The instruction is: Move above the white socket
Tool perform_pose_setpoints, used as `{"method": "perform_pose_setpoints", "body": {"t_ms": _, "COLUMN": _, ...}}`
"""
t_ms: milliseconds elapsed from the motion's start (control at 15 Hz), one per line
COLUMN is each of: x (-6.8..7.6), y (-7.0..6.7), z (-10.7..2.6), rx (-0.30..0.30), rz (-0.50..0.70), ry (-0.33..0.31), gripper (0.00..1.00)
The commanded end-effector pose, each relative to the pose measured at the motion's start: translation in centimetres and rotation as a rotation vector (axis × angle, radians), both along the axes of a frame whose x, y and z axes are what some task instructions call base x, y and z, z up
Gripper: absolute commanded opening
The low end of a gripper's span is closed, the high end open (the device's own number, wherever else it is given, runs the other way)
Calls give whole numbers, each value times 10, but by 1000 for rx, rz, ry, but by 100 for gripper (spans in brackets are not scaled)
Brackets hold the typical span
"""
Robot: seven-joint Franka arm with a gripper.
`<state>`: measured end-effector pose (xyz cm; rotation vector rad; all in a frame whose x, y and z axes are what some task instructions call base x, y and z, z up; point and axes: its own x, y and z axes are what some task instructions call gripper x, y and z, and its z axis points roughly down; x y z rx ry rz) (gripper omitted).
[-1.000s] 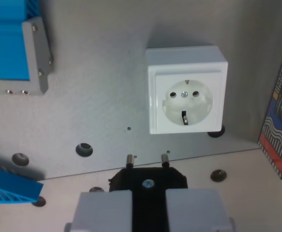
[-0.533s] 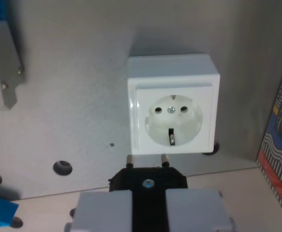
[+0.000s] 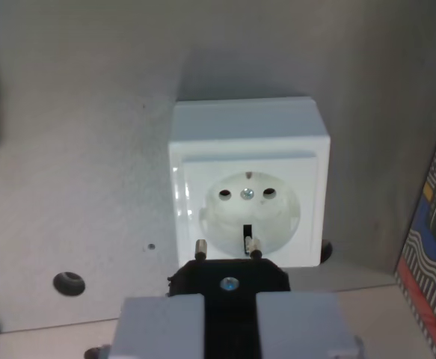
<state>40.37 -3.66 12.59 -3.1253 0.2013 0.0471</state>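
Observation:
The white socket (image 3: 249, 193) stands on the grey plate, in the middle of the wrist view, its round recess with two holes and a centre screw facing the camera. My gripper (image 3: 229, 326) is at the bottom centre, shut on a black plug (image 3: 228, 280). The plug's two metal pins point up the picture; their tips overlap the socket's lower edge, the right pin over the recess's lower rim.
The grey plate (image 3: 75, 172) carries a round hole (image 3: 69, 283) at the lower left. A box with a black, red and blue pattern (image 3: 434, 254) stands at the wrist view's right edge. A grey part's edge shows at the far left.
The camera has moved: the socket has shifted left and down in the picture and looks larger. The blue and grey part at the left has slid mostly out of view. The plug stays gripped.

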Motion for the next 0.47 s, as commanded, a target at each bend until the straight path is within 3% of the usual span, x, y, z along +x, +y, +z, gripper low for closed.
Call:
{"method": "perform_pose_setpoints", "body": {"t_ms": 67, "x": -7, "y": -7, "z": -12, "rx": -24, "rz": 18, "ry": -109, "gripper": 0}}
{"method": "perform_pose_setpoints", "body": {"t_ms": 467, "x": -9, "y": -10, "z": -20, "rx": -24, "rz": 18, "ry": -104, "gripper": 0}}
